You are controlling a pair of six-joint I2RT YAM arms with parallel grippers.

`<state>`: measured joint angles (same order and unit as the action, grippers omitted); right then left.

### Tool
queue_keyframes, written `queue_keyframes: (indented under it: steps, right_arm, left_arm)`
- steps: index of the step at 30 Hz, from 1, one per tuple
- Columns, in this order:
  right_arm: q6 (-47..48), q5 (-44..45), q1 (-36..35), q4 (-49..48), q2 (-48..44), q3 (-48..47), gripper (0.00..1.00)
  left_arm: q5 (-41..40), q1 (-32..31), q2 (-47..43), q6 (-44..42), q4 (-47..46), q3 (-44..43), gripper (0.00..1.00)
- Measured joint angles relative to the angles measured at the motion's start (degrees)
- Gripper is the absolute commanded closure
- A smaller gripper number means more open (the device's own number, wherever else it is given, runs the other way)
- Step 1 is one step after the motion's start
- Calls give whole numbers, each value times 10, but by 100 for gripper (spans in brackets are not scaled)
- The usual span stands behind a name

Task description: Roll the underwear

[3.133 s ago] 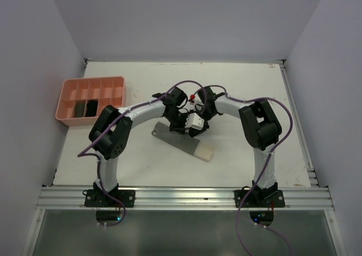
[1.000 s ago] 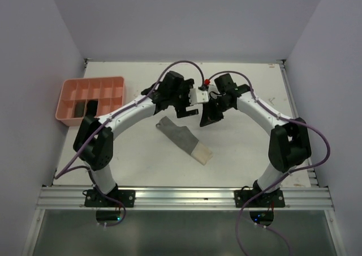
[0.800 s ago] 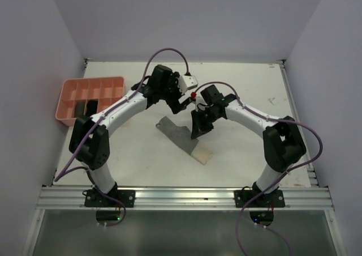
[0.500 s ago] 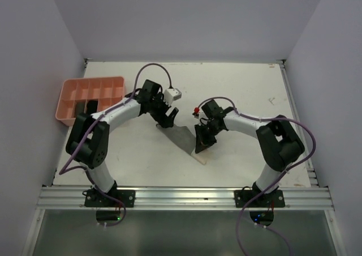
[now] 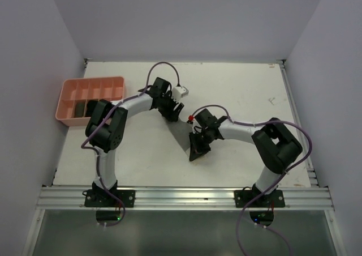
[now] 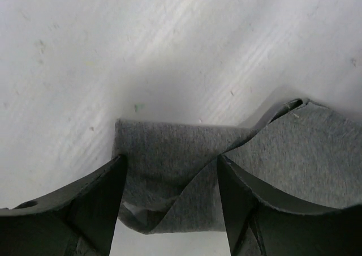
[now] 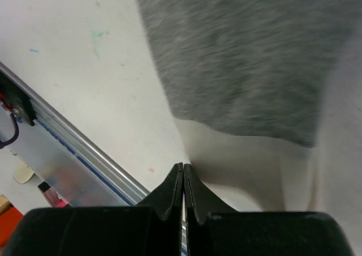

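One grey underwear point(image 5: 181, 132) flat on the counter point(image 5: 237, 86), right of the pink tray point(image 5: 93, 79). Cream end partly hidden in the top view beneath the right gripper point(image 5: 198, 149); visible also from the right wrist. Tray's near right corner cut off by the left elbow; dark contents hard to make out. Left gripper point(image 5: 171, 111), nearer the tray, spread astride the rumpled grey end. Right gripper, farther from the tray, pressed together at the cream edge; impossible to tell whether pinching cloth. Both arms bent low, reaching inward.
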<state>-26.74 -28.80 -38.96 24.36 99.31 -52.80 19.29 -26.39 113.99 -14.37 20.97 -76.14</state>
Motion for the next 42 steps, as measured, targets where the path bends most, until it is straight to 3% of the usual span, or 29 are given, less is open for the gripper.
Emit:
queue_keyframes:
  steps: [1, 3, 4, 6, 8, 9, 13, 16, 18, 23, 24, 25, 27, 32, 42]
  right_arm:
    - [-8, -5, -4, -7, -2, 0, 95]
    - [-23, -9, -10, -23, -15, 0, 92]
    - [-31, -9, -11, -31, -30, 0, 91]
    - [-44, -2, -12, -47, -81, 0, 85]
    - [-52, 21, -11, -64, -148, 0, 70]
    - [-53, 31, -11, -73, -179, -3, 68]
    - [-47, 57, -5, -105, -223, -28, 71]
    - [-28, 51, 5, -110, -165, -68, 78]
    - [-10, 38, 11, -101, -104, -103, 88]
    - [12, 11, 35, -93, -20, -115, 97]
    - [12, 0, 46, -97, -11, -110, 97]
    - [12, -10, 61, -108, -7, -100, 98]
    - [11, -36, 94, -126, -2, -76, 99]
    - [5, -83, 127, -184, 21, -28, 100]
    - [-76, -127, 116, -328, 12, 135, 100]
  left_arm:
    - [3, 0, 11, -5, -2, -15, 30]
    - [19, -1, 32, -24, -5, -42, 18]
    - [27, -1, 35, -33, -7, -47, 3]
    - [41, -2, 36, -48, -8, -49, 0]
    - [50, -2, 35, -58, -11, -49, 0]
    - [55, -2, 33, -58, -14, -49, 0]
    - [75, 6, -4, -27, -33, -42, 0]
    - [89, 28, -61, 38, -64, -41, 0]
    - [89, 50, -99, 85, -85, -44, 0]
    - [183, 107, -126, 172, -120, -59, 32]
    - [205, 113, -126, 195, -138, -46, 37]
    - [223, 116, -127, 214, -157, -28, 50]
    - [263, 117, -131, 282, -220, 49, 59]
    - [315, 100, -115, 410, -327, 193, 60]
    - [339, 73, -7, 491, -434, 199, 63]
